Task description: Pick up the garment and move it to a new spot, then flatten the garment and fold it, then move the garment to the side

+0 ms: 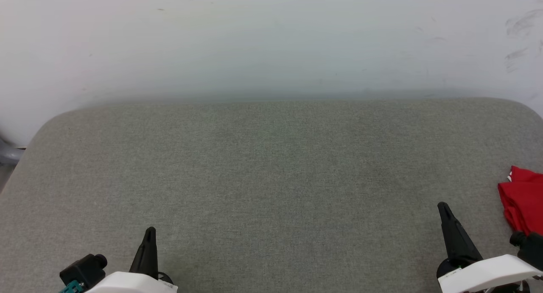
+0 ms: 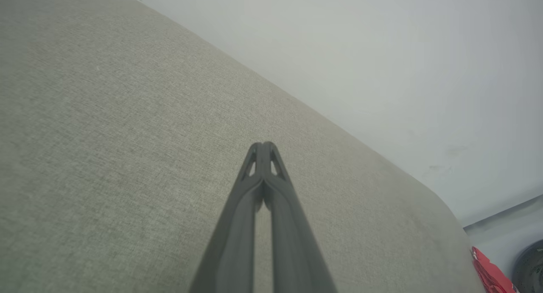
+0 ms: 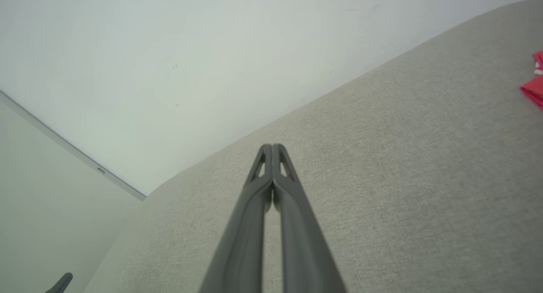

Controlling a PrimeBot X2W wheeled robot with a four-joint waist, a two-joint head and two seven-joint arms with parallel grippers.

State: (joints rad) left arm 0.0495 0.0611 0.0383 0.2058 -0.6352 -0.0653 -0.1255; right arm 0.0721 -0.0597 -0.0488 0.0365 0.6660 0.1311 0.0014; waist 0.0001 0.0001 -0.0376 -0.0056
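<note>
Closest to the head camera are two pale wrists at the bottom edge, each bearing long dark fingers that point up the view. At the lower left, the left hand (image 1: 149,230) is clenched on nothing, and its own wrist view shows its fingers (image 2: 233,250) meeting at the tips with only a thin slit lower down. At the lower right, the right hand (image 1: 443,206) is likewise clenched and empty, its fingers (image 3: 242,250) closed tip to tip above the bare surface. Both hands are poised over the near part of a broad worktop (image 1: 271,174), which is padded in grey-beige woven cloth, has rounded far corners and stands against a pale, lightly scuffed wall (image 1: 271,38). The garment (image 1: 524,202) lies crumpled in a bright red heap at the worktop's far right edge, cut off by the frame, with a small sliver of white showing at its upper left corner. It is to the right of the right hand, near it but apart from the fingers, with bare padding between them. The dark housing on the right wrist overlaps the heap's lower end in the head view, and whether they touch cannot be told. A grey rounded object (image 1: 7,154) shows past the worktop's left corner, too cropped to identify.
</note>
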